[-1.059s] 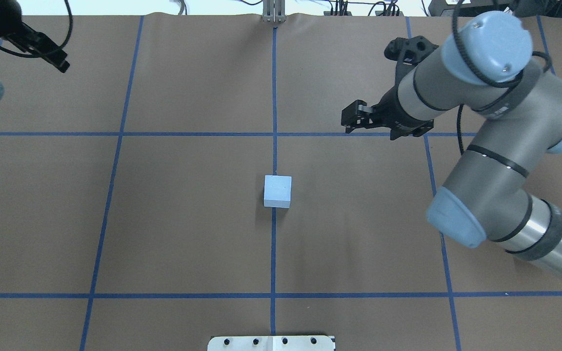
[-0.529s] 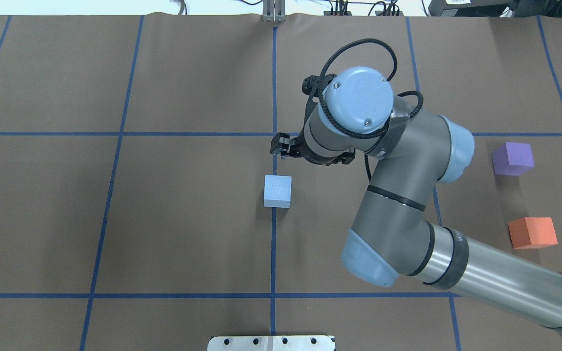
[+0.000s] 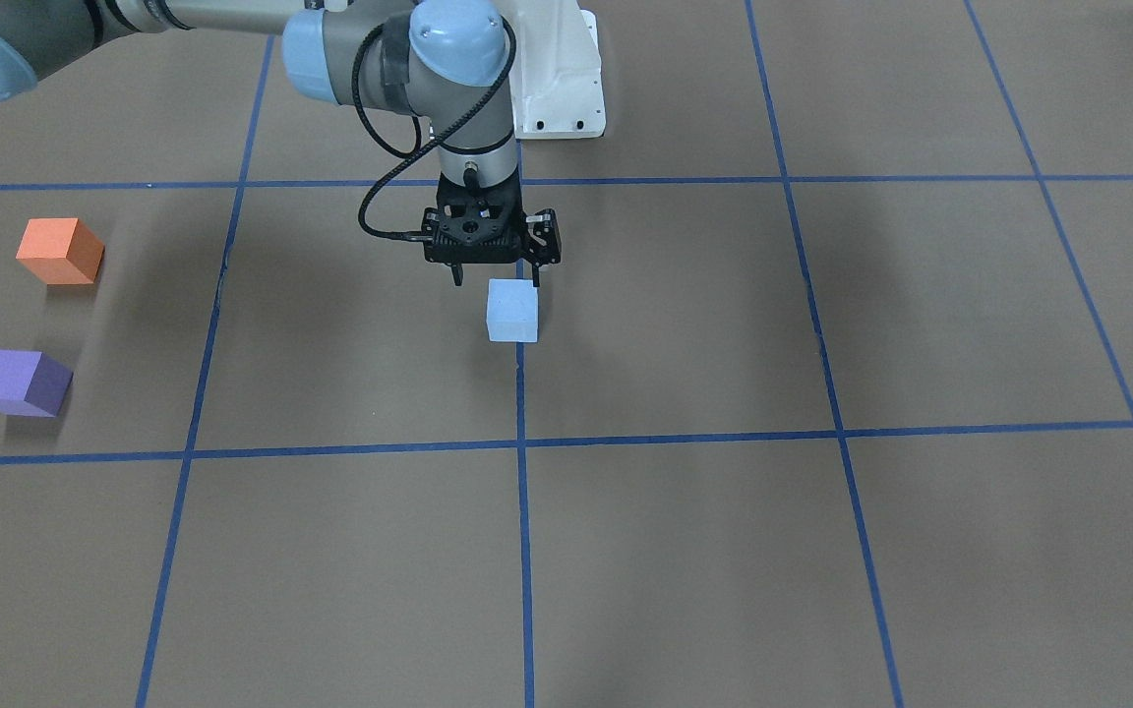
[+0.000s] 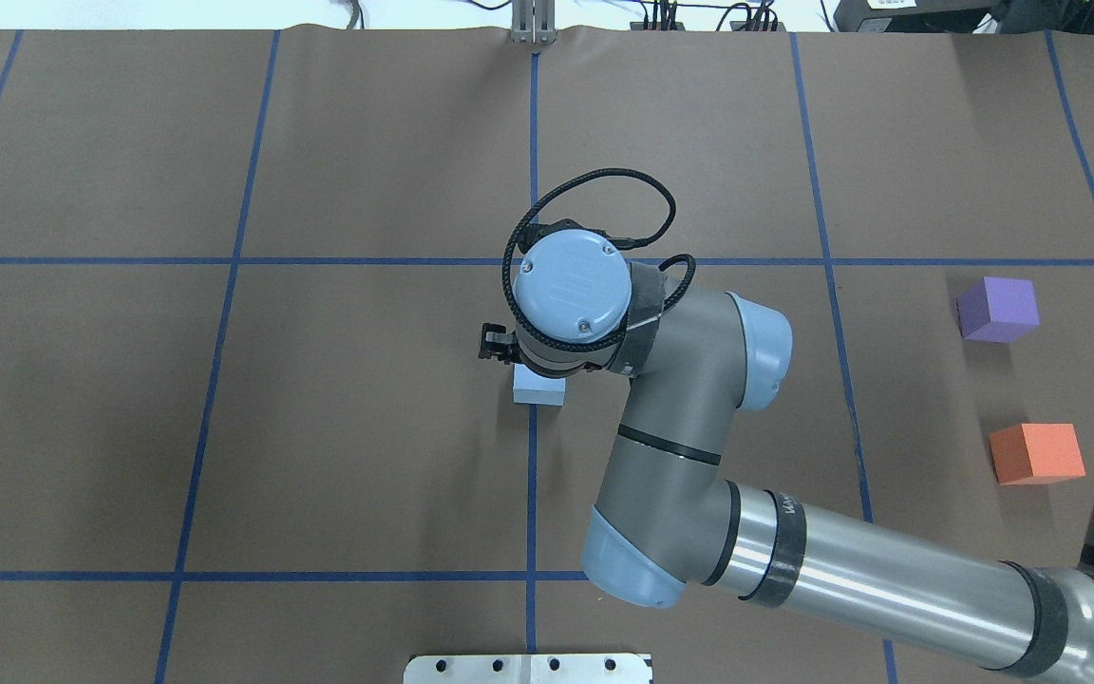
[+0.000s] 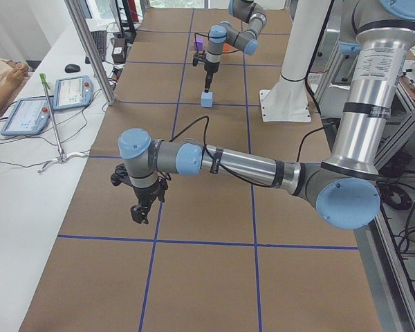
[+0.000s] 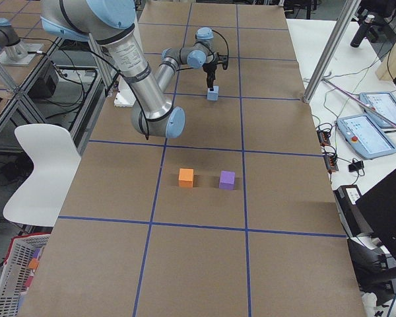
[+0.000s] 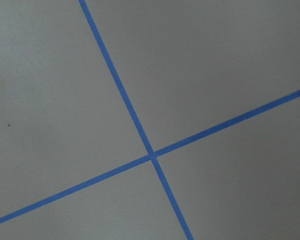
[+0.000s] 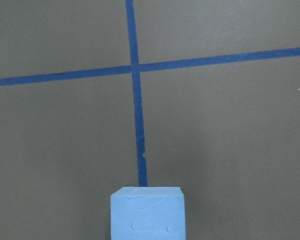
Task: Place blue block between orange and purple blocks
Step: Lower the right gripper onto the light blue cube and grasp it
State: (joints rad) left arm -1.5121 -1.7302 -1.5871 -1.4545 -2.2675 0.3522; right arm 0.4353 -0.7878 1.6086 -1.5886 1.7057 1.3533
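Note:
The light blue block [image 3: 512,311] sits on the centre tape line of the brown table; it is partly hidden under the wrist in the overhead view [image 4: 537,393]. My right gripper [image 3: 497,279] hangs open just above it, fingers spread to either side of its top. The right wrist view shows the block [image 8: 147,214] at the bottom centre, with no fingers in sight. The purple block [image 4: 998,309] and the orange block [image 4: 1036,453] sit apart at the table's right end. My left gripper [image 5: 140,211] shows only in the exterior left view; it is open.
Blue tape lines divide the brown table [image 4: 367,427] into squares. A white metal base plate [image 4: 528,669] sits at the near edge. The left wrist view shows only a tape crossing [image 7: 151,155]. A gap of bare table lies between the orange and purple blocks.
My right arm has swung from the far right to above the blue block, uncovering the purple and orange blocks. My left arm has left the overhead view.

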